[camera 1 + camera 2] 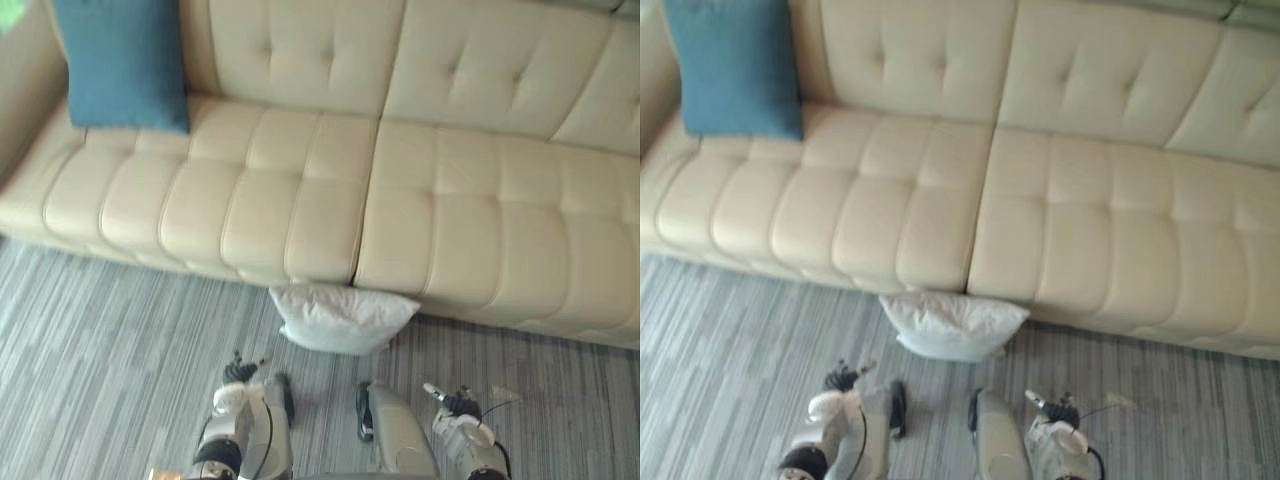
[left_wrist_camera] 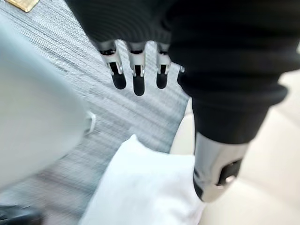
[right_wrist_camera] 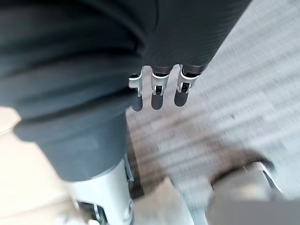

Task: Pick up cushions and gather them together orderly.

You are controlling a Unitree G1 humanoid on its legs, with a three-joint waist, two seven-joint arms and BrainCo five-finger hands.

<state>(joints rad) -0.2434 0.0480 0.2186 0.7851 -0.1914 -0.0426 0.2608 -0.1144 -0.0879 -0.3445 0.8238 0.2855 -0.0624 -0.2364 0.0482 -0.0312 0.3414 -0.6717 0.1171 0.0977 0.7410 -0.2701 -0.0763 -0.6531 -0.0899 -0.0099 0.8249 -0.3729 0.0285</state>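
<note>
A white cushion lies on the floor, pushed against the front of the beige sofa near the seam between its two seats. A blue cushion stands upright against the sofa's back at its far left end. My left hand hovers low over the carpet, a little short and left of the white cushion, with straight fingers holding nothing. My right hand hangs to the right of the cushion, also over the floor, and its fingers are straight and empty.
Grey striped carpet runs along the sofa's front. The sofa's left armrest rises beside the blue cushion. The seats to the right of the blue cushion are bare.
</note>
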